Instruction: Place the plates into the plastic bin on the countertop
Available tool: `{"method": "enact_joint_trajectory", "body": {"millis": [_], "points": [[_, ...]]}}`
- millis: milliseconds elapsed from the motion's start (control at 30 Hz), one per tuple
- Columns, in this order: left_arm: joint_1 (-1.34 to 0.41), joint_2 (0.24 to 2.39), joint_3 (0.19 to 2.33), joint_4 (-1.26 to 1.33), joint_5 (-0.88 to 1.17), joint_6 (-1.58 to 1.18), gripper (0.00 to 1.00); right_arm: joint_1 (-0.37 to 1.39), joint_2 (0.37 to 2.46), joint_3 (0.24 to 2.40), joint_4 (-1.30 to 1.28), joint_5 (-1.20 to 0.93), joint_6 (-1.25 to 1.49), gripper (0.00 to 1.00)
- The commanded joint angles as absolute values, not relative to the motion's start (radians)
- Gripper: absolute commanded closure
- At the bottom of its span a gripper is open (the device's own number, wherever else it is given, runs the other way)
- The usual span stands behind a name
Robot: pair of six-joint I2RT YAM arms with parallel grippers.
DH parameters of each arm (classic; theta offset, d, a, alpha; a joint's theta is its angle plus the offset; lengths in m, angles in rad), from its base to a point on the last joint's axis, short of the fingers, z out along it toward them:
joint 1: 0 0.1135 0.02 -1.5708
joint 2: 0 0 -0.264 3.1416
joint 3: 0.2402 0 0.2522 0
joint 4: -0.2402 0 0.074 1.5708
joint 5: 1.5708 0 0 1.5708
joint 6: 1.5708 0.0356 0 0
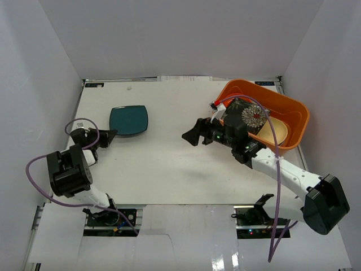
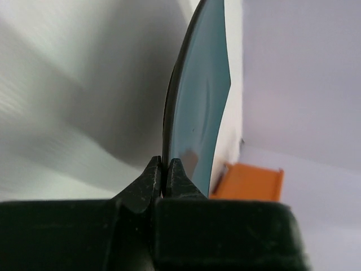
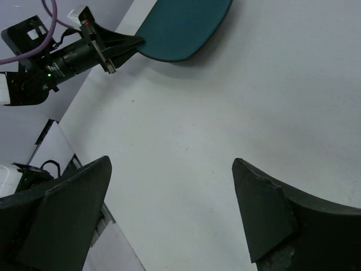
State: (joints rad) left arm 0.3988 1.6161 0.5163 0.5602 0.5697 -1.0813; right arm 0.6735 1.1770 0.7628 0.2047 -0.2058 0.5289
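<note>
The square teal plate is held up over the left of the white countertop. My left gripper is shut on its near left edge; the wrist view shows the fingers pinching the plate rim. The orange plastic bin stands at the back right and holds a black plate with white flowers and a cream plate. My right gripper is open and empty over the middle of the countertop, left of the bin. The teal plate and my left gripper show in the right wrist view.
White panels wall the countertop on the left, back and right. The bin shows beyond the plate in the left wrist view. A purple cable runs along the right arm.
</note>
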Motion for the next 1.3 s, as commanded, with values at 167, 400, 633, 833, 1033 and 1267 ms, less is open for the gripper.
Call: {"method": "enact_joint_trajectory", "body": {"millis": [167, 400, 633, 833, 1033, 1267], "points": [[0.152, 1.393, 0.528, 0.730, 0.802, -1.261, 1.00, 0.706, 1.334, 0.992, 0.157, -0.173, 0.489, 0.10], [0.038, 1.321, 0.531, 0.813, 0.861, -1.344, 1.00, 0.693, 1.373, 1.025, 0.147, -0.112, 0.525, 0.09], [-0.034, 1.322, 0.517, 1.038, 0.894, -1.492, 1.00, 0.672, 1.293, 0.947, 0.115, 0.060, 0.586, 0.00], [-0.123, 1.355, 0.540, 1.068, 0.931, -1.509, 1.00, 0.626, 1.276, 0.923, 0.249, -0.106, 0.664, 0.30], [-0.143, 1.299, 0.537, 1.040, 0.945, -1.516, 0.65, 0.560, 1.267, 0.908, 0.357, -0.215, 0.776, 0.86], [-0.232, 1.258, 0.613, 0.691, 1.017, -1.327, 0.02, 0.287, 1.167, 1.025, 0.181, -0.284, 0.717, 0.92]]}}
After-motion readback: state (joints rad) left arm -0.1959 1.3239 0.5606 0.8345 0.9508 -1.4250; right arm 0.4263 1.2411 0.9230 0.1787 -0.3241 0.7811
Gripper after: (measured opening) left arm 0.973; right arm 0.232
